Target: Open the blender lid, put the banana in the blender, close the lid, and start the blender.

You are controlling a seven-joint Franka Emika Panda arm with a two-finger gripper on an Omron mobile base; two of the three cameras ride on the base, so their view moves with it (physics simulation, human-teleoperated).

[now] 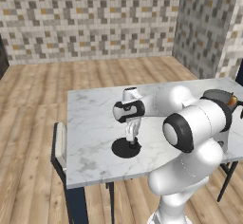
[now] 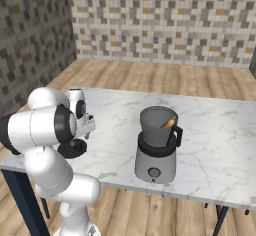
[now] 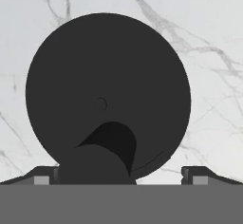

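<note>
Claw [image 3: 118, 178] wide above blender lid [image 3: 108, 95]

From my station I see the table [image 1: 90, 118] standing on the floor [image 1: 33, 104], with walls [image 1: 85, 19] behind it. The blender lid [image 1: 125, 148] lies flat on the table, near the front edge, on the left part. My gripper [image 1: 132, 140] is directly above the lid, pointing down at it. In the hand view the lid [image 3: 108, 95] lies under the two fingertips [image 3: 42, 175], which stand wide on both sides of it. The blender [image 2: 156, 147] stands on the table to the right of the lid, well apart from it, also near the front edge. The banana [image 2: 169, 122] is inside the jar, leaning on its right wall.
</note>
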